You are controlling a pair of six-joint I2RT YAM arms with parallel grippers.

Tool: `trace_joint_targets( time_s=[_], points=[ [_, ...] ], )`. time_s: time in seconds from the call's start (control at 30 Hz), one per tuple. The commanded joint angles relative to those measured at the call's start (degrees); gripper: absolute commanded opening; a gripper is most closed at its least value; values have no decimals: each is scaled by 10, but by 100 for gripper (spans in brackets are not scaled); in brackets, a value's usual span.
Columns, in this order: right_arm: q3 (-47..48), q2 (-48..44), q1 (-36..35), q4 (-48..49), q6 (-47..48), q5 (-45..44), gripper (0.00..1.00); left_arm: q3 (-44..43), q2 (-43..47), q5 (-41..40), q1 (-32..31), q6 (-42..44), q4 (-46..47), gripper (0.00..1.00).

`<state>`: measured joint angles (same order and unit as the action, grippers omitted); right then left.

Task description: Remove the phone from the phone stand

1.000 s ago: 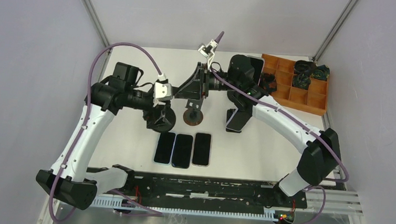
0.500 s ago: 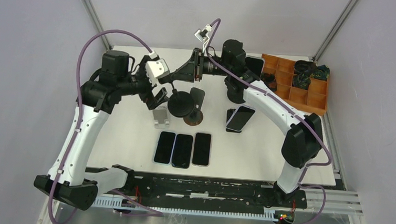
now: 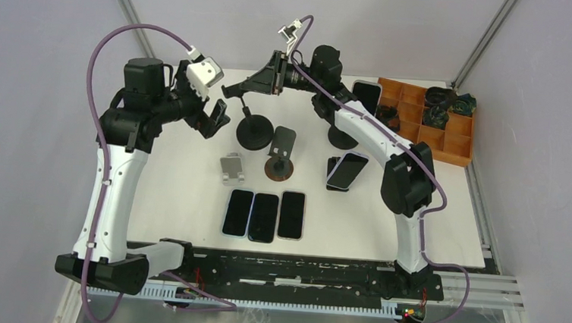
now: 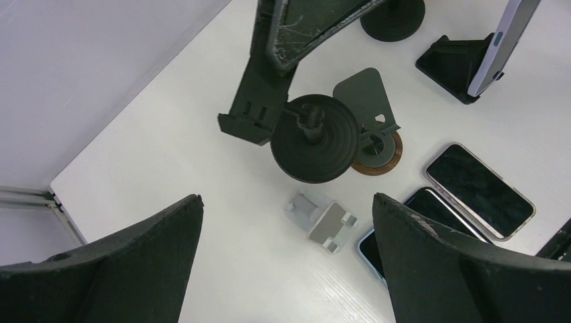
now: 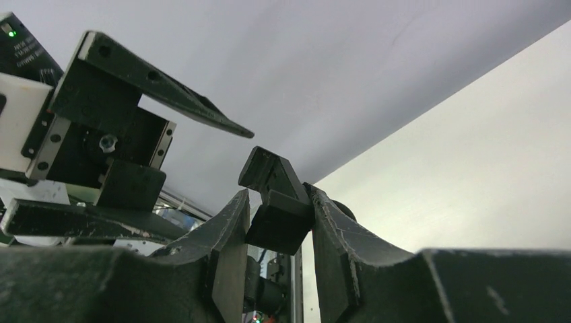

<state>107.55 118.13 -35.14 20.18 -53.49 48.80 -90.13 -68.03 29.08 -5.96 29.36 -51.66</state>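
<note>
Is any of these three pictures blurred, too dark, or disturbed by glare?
Top external: soft, even light, only faint shadows, sharp throughout, no glare. Left wrist: the table is sharp, while the fingers of the open left tool, close to the lens, look slightly softer. Right wrist: the right tool and the stand head it clamps appear dark against the bright background.

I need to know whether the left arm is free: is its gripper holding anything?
No, the left wrist view shows the left gripper wide open with nothing in its gap.
</note>
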Motion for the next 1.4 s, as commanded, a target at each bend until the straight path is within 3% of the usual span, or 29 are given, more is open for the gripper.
trace_joint_targets(
  time_s=[0.0, 0.2, 0.43, 0.63, 1.2, 1.37],
  points=[
    [64, 16, 0, 108, -60, -15, 0, 8, 16, 19, 3, -25, 18, 100],
    [65, 53, 3, 154, -88, -29, 0, 18, 17, 31, 3, -26, 19, 100],
    [64, 97, 6, 153, -43, -53, 0, 34, 25, 41, 4, -31, 31, 100],
    [97, 158, 23, 207, -78, -63, 0, 47, 27, 59, 4, -37, 34, 100],
    [78, 207, 40, 269, -83, -88, 0, 79, 32, 84, 4, -27, 32, 100],
    [82, 220, 41, 318, -134, -94, 0, 84, 33, 89, 4, -25, 31, 100]
  ],
)
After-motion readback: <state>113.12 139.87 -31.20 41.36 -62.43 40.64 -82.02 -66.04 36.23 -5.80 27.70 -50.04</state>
